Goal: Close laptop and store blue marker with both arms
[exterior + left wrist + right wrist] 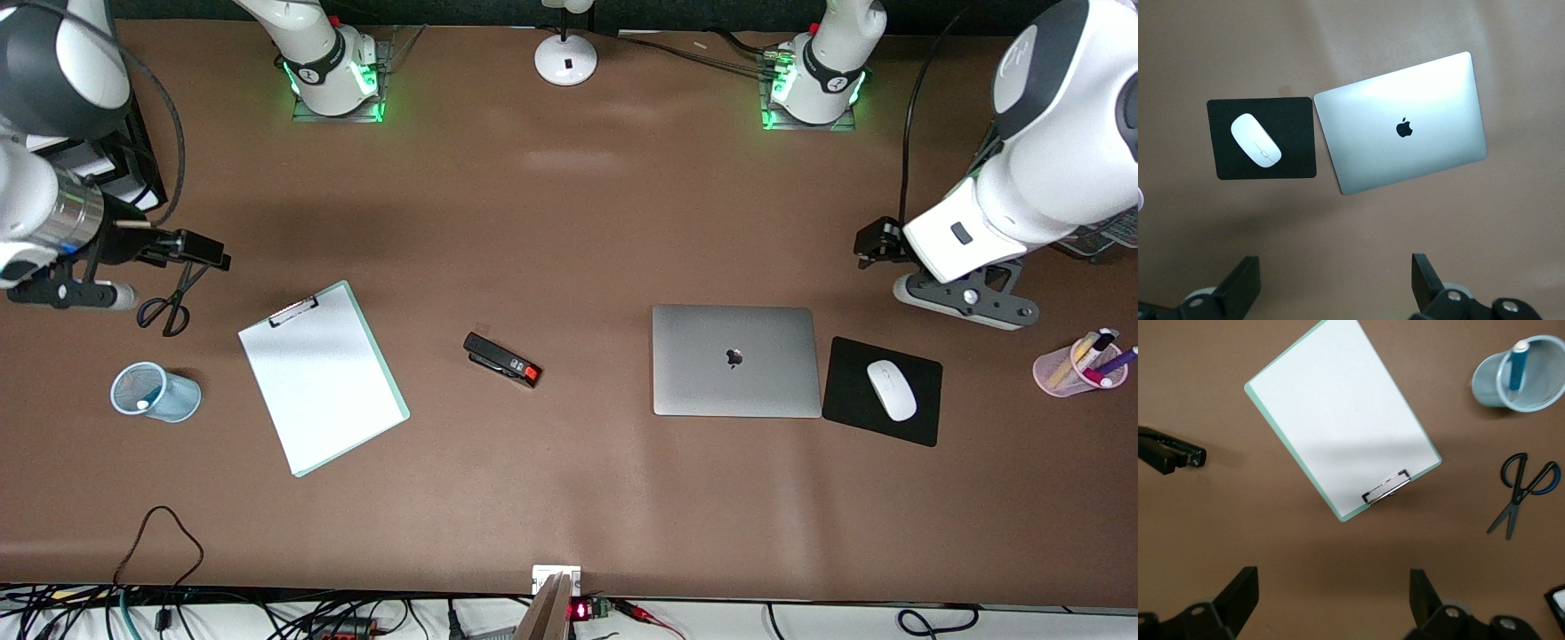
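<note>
The laptop (736, 360) lies shut on the brown table (569, 222), lid up with the apple logo showing. At its 3 o'clock in the front view, just beside it, is a black mousepad (916, 427) with a white mouse (891, 389) on it. The blue marker (1518, 365) stands inside the light-blue mesh cup (156, 392) toward the right arm's end of the table. At the cup's 12 o'clock lie the scissors (169, 307), at its 3 o'clock the clipboard (322, 377), then a black stapler (502, 359). A pink cup (1078, 366) of markers stands at the left arm's end. The left gripper (1335, 283) hangs spread wide over the table by the laptop and holds nothing. The right gripper (1333, 603) hangs spread wide by the clipboard, also with nothing between its fingers.
</note>
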Motion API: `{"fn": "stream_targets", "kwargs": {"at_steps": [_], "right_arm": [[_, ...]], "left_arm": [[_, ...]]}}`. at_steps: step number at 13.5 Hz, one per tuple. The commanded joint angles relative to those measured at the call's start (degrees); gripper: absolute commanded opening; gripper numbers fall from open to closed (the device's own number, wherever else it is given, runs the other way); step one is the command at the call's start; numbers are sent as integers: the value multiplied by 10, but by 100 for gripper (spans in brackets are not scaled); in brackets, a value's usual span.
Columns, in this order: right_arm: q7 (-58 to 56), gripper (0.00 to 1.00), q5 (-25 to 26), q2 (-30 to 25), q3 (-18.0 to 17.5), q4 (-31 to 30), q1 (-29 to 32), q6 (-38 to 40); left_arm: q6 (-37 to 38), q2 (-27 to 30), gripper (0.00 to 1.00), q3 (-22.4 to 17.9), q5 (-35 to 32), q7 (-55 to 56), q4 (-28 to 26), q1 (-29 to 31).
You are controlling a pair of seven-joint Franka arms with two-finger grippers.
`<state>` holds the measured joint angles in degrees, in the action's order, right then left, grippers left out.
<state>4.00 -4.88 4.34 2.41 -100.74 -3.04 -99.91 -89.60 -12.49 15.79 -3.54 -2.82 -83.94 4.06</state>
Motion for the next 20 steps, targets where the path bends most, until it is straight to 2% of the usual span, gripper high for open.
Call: {"fn": "stream_targets", "kwargs": {"at_steps": [1,7,11,14,15,16,18,20], "right_arm": [[9,100,14,-82,0,-101,-1,-54],[0,100,14,-80,1,-56,5,-40],[10,100,13,-80,0,17,3,67],[11,100,14,-93,3,23,4,81],[10,100,15,-99,3,22,4,84],[10,100,15,-100,4,23,4,90],[10,100,28,-100,4,24,4,93],[10,100,45,-100,3,25,4,93]], "left_arm": [[18,-3,100,3,9,-9,24,15],[14,-3,100,3,27,7,27,19],[15,18,100,3,26,-1,27,31],[9,23,100,2,27,-1,20,43],[0,35,100,0,27,0,11,43],[-5,63,100,-8,32,1,-28,35],[-75,134,100,-83,52,-3,-135,-20],[-80,134,100,-100,52,-71,-138,-26]]}}
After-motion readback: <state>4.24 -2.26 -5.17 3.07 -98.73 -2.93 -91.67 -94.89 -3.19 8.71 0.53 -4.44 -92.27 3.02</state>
